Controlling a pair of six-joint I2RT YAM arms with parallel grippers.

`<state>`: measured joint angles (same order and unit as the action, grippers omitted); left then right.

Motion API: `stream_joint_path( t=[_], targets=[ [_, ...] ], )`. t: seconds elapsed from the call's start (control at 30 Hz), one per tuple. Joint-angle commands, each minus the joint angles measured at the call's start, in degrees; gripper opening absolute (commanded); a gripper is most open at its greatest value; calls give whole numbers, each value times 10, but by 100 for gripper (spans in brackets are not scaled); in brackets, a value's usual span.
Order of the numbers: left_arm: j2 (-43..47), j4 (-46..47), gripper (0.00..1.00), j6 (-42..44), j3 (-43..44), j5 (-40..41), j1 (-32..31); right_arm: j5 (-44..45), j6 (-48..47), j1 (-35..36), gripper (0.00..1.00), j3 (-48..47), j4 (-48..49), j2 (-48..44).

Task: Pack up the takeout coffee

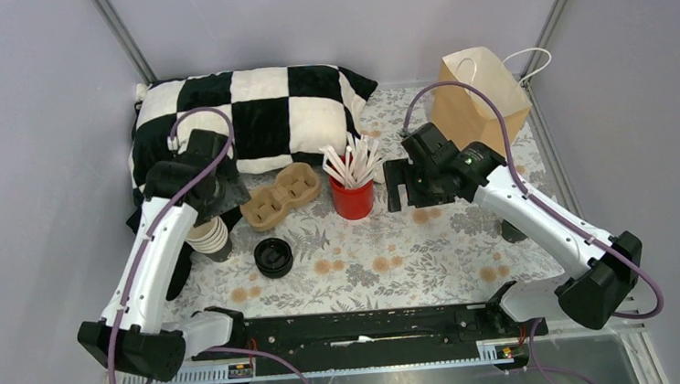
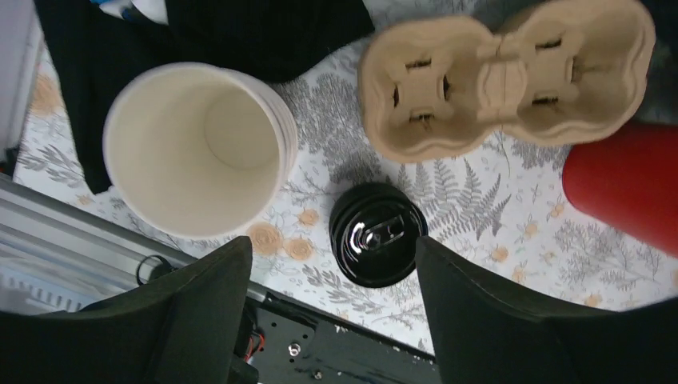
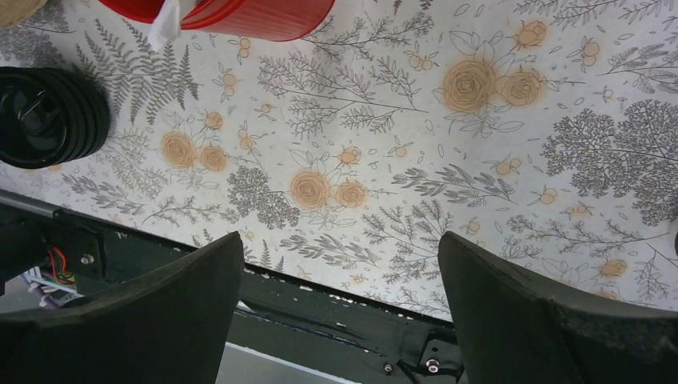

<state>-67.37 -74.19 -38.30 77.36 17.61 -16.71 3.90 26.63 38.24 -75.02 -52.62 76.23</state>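
Note:
The takeout coffee does not show plainly. A small dark thing (image 1: 512, 231) peeks out from under the right forearm, and I cannot tell what it is. My left gripper (image 1: 220, 198) (image 2: 332, 268) hangs open and empty above a stack of lidless cream cups (image 2: 192, 152) (image 1: 209, 236) and a stack of black lids (image 2: 376, 236) (image 1: 273, 257). A tan two-slot cup carrier (image 2: 504, 80) (image 1: 280, 197) lies empty just beyond them. My right gripper (image 1: 409, 189) (image 3: 340, 264) is open and empty over the floral tablecloth, right of a red cup.
The red cup (image 1: 352, 197) (image 3: 256, 16) holds many white paper-wrapped sticks. A brown paper bag (image 1: 478, 94) stands at the back right. A black-and-white checked pillow (image 1: 248, 117) fills the back left. The lid stack (image 3: 48, 116) also shows at the right wrist view's left edge.

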Motion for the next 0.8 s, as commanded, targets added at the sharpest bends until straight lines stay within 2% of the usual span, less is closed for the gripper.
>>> stream_joint_path(
  t=[0.0,0.13,0.23,0.43,0.67,0.77],
  targets=[
    [-29,1,76,30,64,64,26,-38,-9,2,97,8,27,-34],
    [-52,23,57,62,41,42,73,-37,-37,2,97,4,15,-54],
    [-62,35,54,77,30,38,86,-28,-44,2,97,-4,8,-65],
    [-77,66,40,97,6,21,106,-37,-39,2,97,3,9,-73],
    [-72,78,35,108,-28,29,112,-30,-39,2,96,7,9,-79],
    [-71,86,30,109,-37,23,112,-31,-37,2,96,4,12,-76]
  ],
)
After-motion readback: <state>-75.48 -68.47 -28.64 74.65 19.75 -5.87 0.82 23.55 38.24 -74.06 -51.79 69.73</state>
